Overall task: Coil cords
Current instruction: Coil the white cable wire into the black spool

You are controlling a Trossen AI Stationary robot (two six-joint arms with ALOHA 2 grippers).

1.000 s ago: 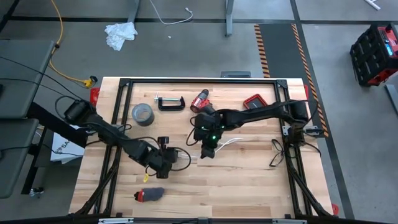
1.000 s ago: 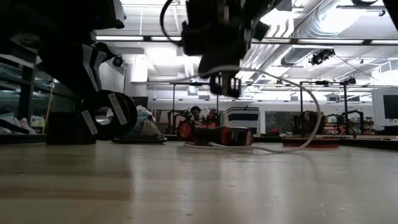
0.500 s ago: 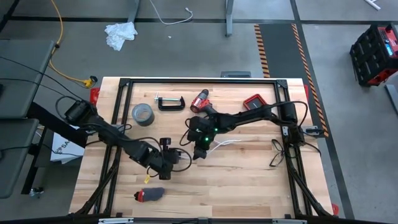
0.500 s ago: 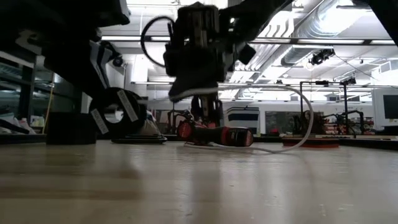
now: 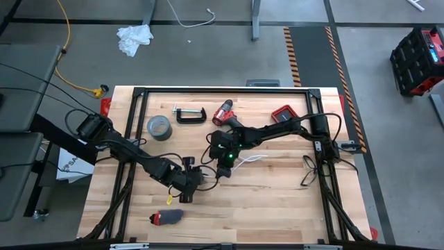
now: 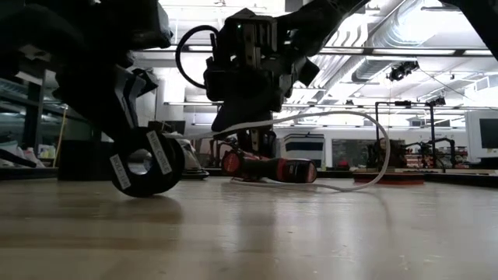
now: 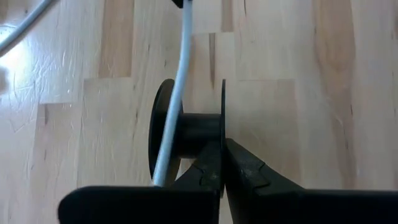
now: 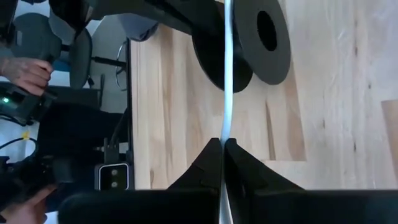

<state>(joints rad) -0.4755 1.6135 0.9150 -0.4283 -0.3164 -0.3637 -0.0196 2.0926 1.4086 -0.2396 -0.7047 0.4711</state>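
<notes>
On the pale wood-plank table (image 5: pixel 277 201) near its centre, we find the left gripper (image 5: pixel 196 178) clamped on a black spool (image 6: pixel 144 161) and the right gripper (image 5: pixel 223 167) pinching the white cable (image 8: pixel 226 81), concrete floor (image 5: pixel 388 139) surrounding.

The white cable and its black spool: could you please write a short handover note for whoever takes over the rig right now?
Left gripper: shut on one flange of the black spool, held on edge low over the table, near its middle.
Right gripper: shut on the white cable, close beside the spool, with the cable stretched straight between them.
Done: the cable is led across the spool's hub between the flanges; only one strand shows there.
Left: wind on the rest, which trails loose on the table behind the right gripper, then set the spool down.
</notes>
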